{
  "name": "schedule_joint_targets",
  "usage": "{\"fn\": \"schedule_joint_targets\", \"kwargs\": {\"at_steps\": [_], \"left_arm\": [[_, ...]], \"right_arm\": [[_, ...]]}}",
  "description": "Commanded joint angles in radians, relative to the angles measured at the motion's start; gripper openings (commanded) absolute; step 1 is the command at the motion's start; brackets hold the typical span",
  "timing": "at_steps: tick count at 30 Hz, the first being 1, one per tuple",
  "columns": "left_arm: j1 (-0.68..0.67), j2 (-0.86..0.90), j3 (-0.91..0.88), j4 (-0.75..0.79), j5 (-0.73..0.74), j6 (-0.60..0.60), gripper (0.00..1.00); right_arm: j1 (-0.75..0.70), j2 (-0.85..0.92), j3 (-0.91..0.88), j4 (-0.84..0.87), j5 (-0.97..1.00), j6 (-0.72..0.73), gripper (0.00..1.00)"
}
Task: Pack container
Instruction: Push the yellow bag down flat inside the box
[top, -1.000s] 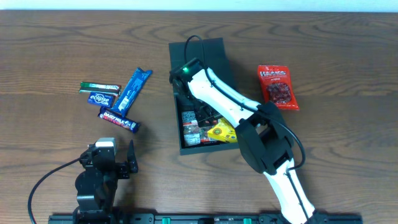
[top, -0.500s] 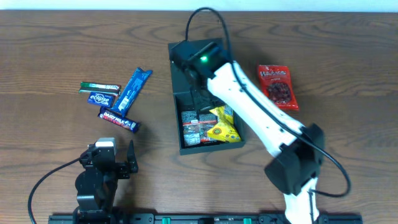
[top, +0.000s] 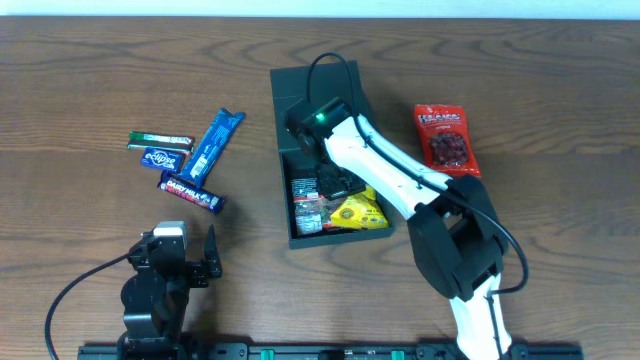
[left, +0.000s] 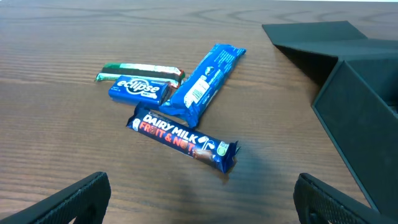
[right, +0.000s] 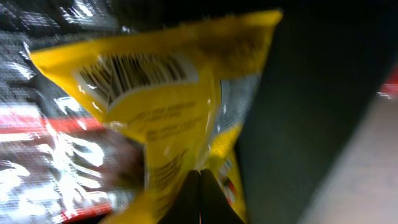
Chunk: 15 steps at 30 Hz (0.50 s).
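1. the right gripper (top: 337, 187) had dropped back from the lid end of the container (top: 283, 140) to its near half. its fingers went from spread to pressed together, right over the yellow packet (top: 357, 212).
2. in the wrist view the right gripper (right: 200, 177) showed no gap between the fingers. the yellow packet (right: 180, 93) filled the frame behind them, and i couldn't tell whether a fold of film was caught.
3. the container sat mid-table with its lid (top: 320, 80) flat toward the far edge. the yellow packet lay in the near right corner of the box, with a silver-and-red packet (top: 305, 205) beside it on the left.
4. my read: the yellow packet was already in, and the closed fingers were tamping or nudging it rather than lifting.
5. still outside, toward the left edge of the table (top: 80, 80):
   - blue wrapper (top: 215, 145)
   - chocolate bar (top: 190, 193)
   - small blue pack (top: 160, 158)
   - green bar (top: 160, 140)
6. the red packet (top: 447, 140) lay on the table near the container's right wall, also unpacked. so packing was well short of done.
7. the left gripper (left: 202, 186) was spread wide and holding nothing, parked by the near edge and facing the bars.
8. room: there was bare table between the bars and the box's left wall, and around the red packet. the far half of the box was partly hidden by the arm. the walls were tight around the right wrist, so i'd lift it straight up to get out.
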<state>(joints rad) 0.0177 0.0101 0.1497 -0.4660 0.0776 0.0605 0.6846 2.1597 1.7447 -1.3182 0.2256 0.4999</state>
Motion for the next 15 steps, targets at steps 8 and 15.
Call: {"fn": "schedule_joint_targets", "kwargs": {"at_steps": [8, 15], "left_arm": [[0.004, -0.005, -0.018, 0.000, -0.007, 0.014, 0.95], [0.004, -0.005, -0.018, 0.000, -0.007, 0.014, 0.95]], "right_arm": [[-0.004, 0.001, -0.111, 0.117, -0.097, -0.011, 0.02], [-0.005, 0.001, -0.121, 0.126, -0.018, 0.002, 0.02]]}}
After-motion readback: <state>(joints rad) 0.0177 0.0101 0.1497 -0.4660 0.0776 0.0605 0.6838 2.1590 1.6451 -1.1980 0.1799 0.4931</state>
